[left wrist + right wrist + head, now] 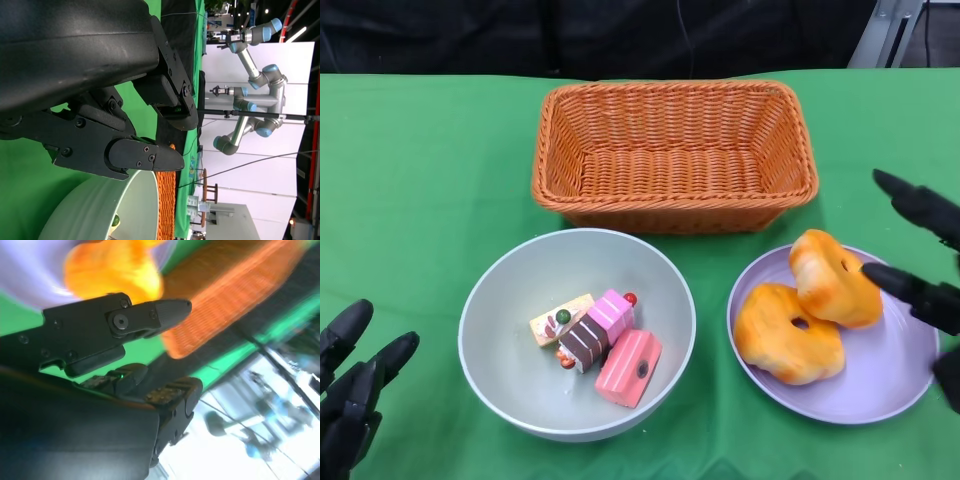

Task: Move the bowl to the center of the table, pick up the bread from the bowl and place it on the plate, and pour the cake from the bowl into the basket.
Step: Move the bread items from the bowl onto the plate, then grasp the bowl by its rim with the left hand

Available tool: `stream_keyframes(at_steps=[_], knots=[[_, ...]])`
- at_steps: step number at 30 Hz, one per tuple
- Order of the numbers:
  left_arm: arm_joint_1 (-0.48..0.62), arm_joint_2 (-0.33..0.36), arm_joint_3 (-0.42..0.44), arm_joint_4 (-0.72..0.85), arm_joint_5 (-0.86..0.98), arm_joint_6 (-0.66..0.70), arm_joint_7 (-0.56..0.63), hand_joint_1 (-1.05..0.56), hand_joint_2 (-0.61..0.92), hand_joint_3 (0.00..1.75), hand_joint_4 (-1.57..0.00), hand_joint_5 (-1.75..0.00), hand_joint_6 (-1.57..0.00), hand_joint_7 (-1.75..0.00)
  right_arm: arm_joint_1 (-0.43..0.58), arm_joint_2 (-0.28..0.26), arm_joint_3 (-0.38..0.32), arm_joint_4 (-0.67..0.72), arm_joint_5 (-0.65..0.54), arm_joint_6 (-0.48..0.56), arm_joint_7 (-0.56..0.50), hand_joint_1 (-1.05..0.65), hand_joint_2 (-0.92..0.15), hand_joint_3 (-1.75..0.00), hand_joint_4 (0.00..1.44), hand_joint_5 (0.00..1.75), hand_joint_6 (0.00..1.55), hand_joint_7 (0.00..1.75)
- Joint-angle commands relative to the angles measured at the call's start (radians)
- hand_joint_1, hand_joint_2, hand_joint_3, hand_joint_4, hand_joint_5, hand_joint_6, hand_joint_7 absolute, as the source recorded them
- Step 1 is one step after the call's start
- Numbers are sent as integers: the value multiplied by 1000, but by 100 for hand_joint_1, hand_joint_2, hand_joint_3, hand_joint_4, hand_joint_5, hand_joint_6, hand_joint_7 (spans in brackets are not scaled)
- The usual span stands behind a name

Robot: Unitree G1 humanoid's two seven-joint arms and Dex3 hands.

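A grey-green bowl (490, 330) stands near the table's middle front with several small cake pieces (605, 345) inside. Two orange bread rings (790, 330) lie on the lilac plate (890, 385) to its right, one leaning on the other. My right hand (925, 275) hovers at the plate's right side, fingers spread, holding nothing; one fingertip is close to the upper bread (832, 280). The right wrist view shows blurred bread (115, 267) past the fingers (150, 315). My left hand (350, 395) hangs open at the lower left, apart from the bowl (95, 210).
An empty orange wicker basket (675, 155) stands behind the bowl and plate. Green cloth (410, 190) covers the table. In the left wrist view, robot arms on stands (250, 100) show beyond the table's edge.
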Motion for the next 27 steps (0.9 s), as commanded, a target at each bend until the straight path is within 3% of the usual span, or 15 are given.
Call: stream_keyframes(at_steps=[1,5,9,11,12,13,15,17,27], knots=[[-3,28,1,10,4,-5,-14,-56,92,16,-97,0,-85,0,50,20,-38,-36,119,-89,60,-35,-92,-4,73,12,63,9],[-8,35,-1,19,1,-8,-35,-56,92,16,-95,0,-83,0,96,55,-54,-46,242,-197,142,-14,-92,-7,93,23,78,17],[-16,44,-2,38,8,-36,-61,-56,92,16,-95,0,-82,0,121,111,-68,-32,319,-265,195,-11,-92,-15,83,93,92,41],[-21,49,-1,48,2,-45,-82,-55,92,15,-94,0,-81,0,126,139,-73,-22,347,-285,217,-9,-91,-17,84,104,95,52],[-22,51,-2,49,3,-51,-90,-55,92,15,-94,0,-81,0,128,152,-76,-14,351,-294,223,-7,-87,-25,84,108,93,65],[-22,56,-3,53,11,-66,-94,-55,92,14,-93,0,-80,0,128,163,-79,-5,353,-302,229,-4,-78,-46,85,112,90,78],[-21,67,-8,63,40,-104,-87,-56,92,15,-91,0,-78,0,125,179,-86,13,352,-315,241,-3,-65,-71,84,115,87,86],[-22,78,-11,74,65,-148,-78,-58,92,16,-90,0,-76,0,120,191,-91,30,352,-323,253,-4,-60,-82,83,115,86,86],[-16,127,-39,102,203,-303,-3,-61,92,17,-83,0,-70,0,111,217,-115,47,365,-302,313,-4,-58,-84,80,116,83,88]])
